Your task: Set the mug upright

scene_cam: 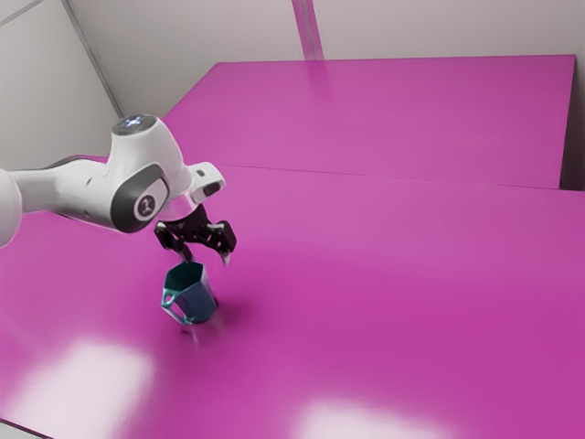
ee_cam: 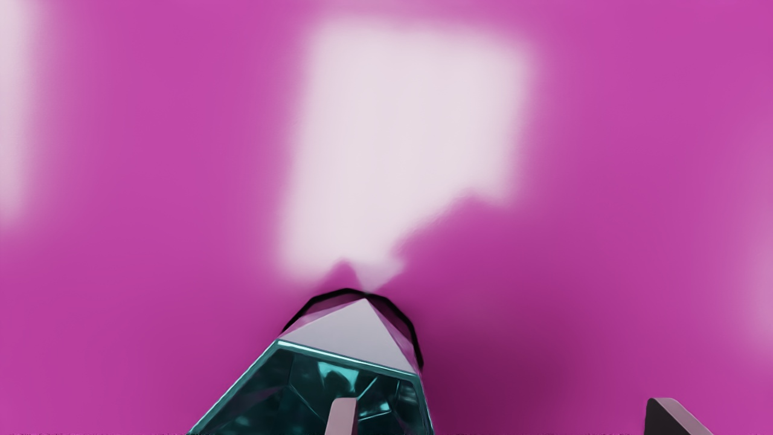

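A teal faceted mug point(scene_cam: 202, 297) stands on the pink table point(scene_cam: 393, 274) with its opening up and its handle toward the exterior view's lower left. My gripper point(scene_cam: 207, 260) is just above it, its fingers wide apart. In the wrist view, the mug point(ee_cam: 356, 338) shows its rim and part of its inside, with the dark edge of its base beyond. There my gripper point(ee_cam: 503, 417) has one finger over the mug's opening and the other out past its side, above the table. Whether the first finger dips inside the rim I cannot tell.
Behind the table is another pink surface point(scene_cam: 384, 119), with pale walls around it. Bright light patches lie on the tabletop. The table's near edge shows at the exterior view's lower left corner.
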`<state>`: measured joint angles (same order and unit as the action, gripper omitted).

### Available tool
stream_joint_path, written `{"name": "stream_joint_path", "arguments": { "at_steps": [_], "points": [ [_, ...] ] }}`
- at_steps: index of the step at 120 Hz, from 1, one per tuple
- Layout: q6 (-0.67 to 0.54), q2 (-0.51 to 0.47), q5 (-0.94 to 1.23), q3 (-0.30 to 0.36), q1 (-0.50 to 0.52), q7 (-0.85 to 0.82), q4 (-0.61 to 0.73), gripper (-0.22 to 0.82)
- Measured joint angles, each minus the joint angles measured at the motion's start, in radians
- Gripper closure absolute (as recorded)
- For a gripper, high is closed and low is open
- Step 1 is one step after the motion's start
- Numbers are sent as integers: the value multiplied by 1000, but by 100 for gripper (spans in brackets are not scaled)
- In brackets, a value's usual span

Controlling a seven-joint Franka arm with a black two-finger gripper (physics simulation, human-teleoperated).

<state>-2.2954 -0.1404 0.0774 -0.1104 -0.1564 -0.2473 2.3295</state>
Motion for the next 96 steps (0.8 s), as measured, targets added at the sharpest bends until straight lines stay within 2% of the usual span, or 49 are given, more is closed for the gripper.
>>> {"name": "stream_joint_path", "arguments": {
  "at_steps": [63,96],
  "points": [
    [500,54,-9,26,7,-6,-499,3],
    [689,111,-10,30,11,-6,-694,2]
  ]
}}
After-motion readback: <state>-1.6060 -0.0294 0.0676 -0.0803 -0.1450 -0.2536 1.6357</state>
